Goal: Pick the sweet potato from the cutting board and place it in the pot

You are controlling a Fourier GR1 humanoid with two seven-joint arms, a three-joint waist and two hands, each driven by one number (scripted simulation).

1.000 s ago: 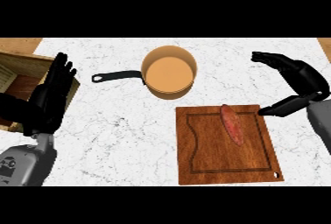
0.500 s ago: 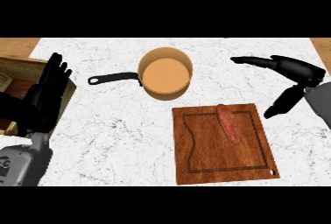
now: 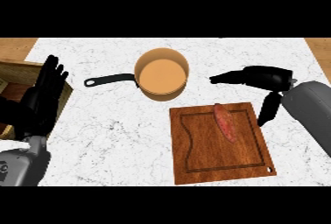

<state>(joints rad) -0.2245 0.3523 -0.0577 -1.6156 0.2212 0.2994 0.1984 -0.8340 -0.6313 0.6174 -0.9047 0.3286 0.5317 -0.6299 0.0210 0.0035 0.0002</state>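
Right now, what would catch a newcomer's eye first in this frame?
The wooden cutting board at lower centre-right, with the reddish sweet potato lying along its upper part. Just above sits the tan pot, black handle pointing left. The right hand hovers open right of the pot; the left hand rests open at the left edge.

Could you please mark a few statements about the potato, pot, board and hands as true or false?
1. The potato lies on the board. True.
2. The pot already holds the potato. False: nothing shows inside it.
3. The right hand is curled round the potato. False: it hovers open beyond the board's far right corner, apart from the potato.
4. The pot's handle points toward the left hand. True.
5. The left hand rests open at the view's left edge, fingers up. True.
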